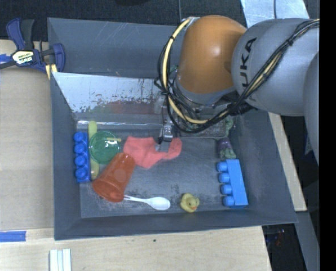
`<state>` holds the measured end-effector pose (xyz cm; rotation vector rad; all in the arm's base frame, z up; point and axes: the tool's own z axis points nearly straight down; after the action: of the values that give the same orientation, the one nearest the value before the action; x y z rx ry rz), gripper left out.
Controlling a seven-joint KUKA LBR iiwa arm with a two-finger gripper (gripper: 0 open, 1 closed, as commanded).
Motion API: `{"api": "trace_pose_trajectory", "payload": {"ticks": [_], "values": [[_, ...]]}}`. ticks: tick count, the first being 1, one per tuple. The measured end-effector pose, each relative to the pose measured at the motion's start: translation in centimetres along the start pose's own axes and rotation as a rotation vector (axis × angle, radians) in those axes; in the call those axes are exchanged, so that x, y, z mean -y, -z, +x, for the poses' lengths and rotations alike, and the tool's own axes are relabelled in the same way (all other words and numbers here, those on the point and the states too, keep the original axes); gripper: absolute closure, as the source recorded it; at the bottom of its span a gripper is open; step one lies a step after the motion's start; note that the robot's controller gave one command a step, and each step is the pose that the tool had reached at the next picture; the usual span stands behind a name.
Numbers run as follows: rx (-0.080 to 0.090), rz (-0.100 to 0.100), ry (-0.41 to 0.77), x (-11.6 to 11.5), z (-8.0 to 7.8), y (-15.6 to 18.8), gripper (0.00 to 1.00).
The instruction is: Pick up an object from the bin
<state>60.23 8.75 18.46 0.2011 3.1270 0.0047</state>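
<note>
My hand (166,139) is down in the grey bin (63,168), close to the middle and a bit toward 12 o'clock. It sits right on the top edge of a soft pink thing (150,152) that lies flat and floppy on the floor. I cannot tell how far open my hand is, or if it has got hold of the pink thing. At 8 o'clock from my hand an orange cup (115,177) lies on its side, touching the pink thing. A round green thing (104,145) is at 9 o'clock, just beside the cup, and past it a bumpy blue block (80,157) lies along the bin's wall. A white spoon (151,202) lies at 6 o'clock, near the cup's bottom. A small yellow thing (189,202) is at 5 o'clock. A bigger blue block (233,183) is at 4 o'clock, well apart from my hand, with a little purple thing (225,148) above it. My big arm with its orange cover (210,52) hangs over the bin's far side.
</note>
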Motion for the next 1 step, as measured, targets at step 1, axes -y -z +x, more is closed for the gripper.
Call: {"api": "trace_pose_trajectory", "payload": {"ticks": [1], "values": [[0.001,0.001,0.066,1.04,-0.07,-0.44,0.00]]}}
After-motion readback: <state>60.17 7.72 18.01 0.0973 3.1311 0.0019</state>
